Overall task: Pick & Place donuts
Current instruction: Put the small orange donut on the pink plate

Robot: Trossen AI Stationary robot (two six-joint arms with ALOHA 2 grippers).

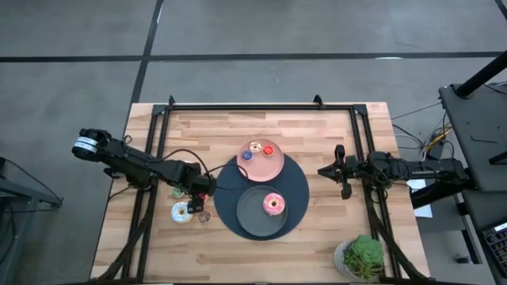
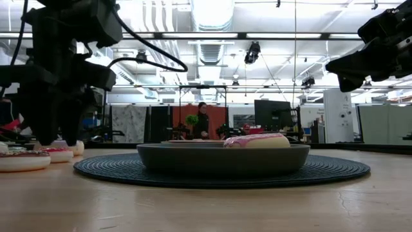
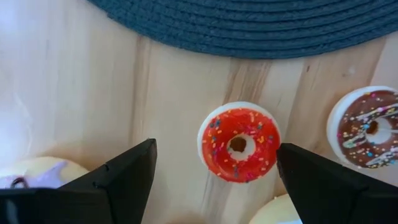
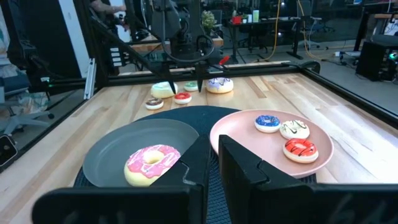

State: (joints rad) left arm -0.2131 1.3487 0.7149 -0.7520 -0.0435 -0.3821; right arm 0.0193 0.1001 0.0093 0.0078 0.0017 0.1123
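No readable text, label, brand, number or sign shows in any of the views

Spread fingers (image 3: 127,177) flank a red donut (image 3: 239,142)

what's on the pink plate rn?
Three small donuts sit on the pink plate: blue donut, white donut, red donut. None of them hidden in the right wrist view.
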